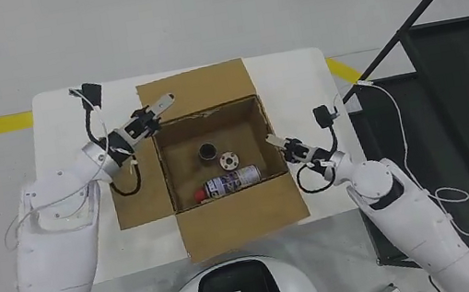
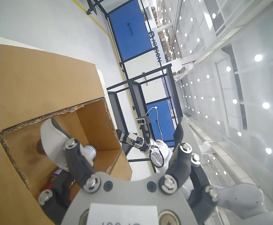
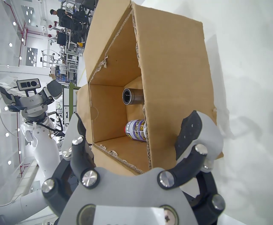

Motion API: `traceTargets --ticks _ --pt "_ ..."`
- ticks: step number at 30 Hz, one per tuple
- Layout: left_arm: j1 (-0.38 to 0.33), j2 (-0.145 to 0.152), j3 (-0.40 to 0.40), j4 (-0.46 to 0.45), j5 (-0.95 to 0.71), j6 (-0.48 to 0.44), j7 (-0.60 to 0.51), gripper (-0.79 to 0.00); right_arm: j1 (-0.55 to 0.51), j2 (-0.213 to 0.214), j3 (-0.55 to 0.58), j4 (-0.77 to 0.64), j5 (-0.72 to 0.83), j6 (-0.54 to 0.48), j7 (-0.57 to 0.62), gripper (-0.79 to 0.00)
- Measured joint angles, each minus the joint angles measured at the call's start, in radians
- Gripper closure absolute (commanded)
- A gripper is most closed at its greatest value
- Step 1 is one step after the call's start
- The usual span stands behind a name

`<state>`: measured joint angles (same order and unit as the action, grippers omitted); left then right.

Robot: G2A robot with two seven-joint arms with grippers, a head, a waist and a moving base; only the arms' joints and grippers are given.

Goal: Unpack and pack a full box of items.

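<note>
An open cardboard box [image 1: 213, 126] stands in the middle of the white table [image 1: 63, 128]. On its floor lie a dark metal cylinder [image 1: 208, 152], a small round metal flange and a spray can [image 1: 231, 182] on its side. My left gripper [image 1: 161, 108] hangs open over the box's far left corner, nothing between its fingers [image 2: 53, 136]. My right gripper [image 1: 279, 145] is open at the box's right wall, whose rim [image 3: 147, 138] shows between its fingers [image 3: 189, 127]. The right wrist view looks in at the cylinder [image 3: 132, 96] and the spray can [image 3: 136, 130].
The box's flaps are folded out: far [image 1: 196, 85], left [image 1: 141, 199] and near [image 1: 242, 218]. A black metal rack [image 1: 448, 82] stands close to the table's right side. Bare table shows to the left of the box and at the far right corner.
</note>
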<state>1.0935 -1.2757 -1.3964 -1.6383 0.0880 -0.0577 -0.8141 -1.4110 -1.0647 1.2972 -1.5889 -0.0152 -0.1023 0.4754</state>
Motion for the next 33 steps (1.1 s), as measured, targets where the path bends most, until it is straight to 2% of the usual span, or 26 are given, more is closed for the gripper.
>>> traceTargets --ticks 7,13,21,27,33 --pt "0.047 0.012 -0.046 -0.033 -0.025 -0.007 0.009 -0.785 0.045 -0.011 -0.054 0.015 -0.025 0.022 0.021 -0.785" --pt "0.063 0.021 -0.073 -0.020 -0.084 -0.013 -0.023 -0.785 0.028 -0.009 -0.020 -0.006 -0.030 -0.001 -0.015 -0.785" --pt "0.001 0.043 -0.091 0.093 -0.129 -0.057 -0.234 -0.785 -0.052 0.003 0.055 -0.202 -0.224 -0.019 -0.147 -0.785" --pt "-0.048 0.065 -0.104 0.173 -0.140 -0.117 -0.418 -0.785 -0.048 0.005 0.013 -0.323 -0.343 -0.047 -0.068 -0.785" --pt "-0.057 0.082 -0.119 0.212 -0.186 -0.180 -0.525 -0.785 0.022 -0.006 -0.102 -0.327 -0.488 -0.017 0.000 -0.785"
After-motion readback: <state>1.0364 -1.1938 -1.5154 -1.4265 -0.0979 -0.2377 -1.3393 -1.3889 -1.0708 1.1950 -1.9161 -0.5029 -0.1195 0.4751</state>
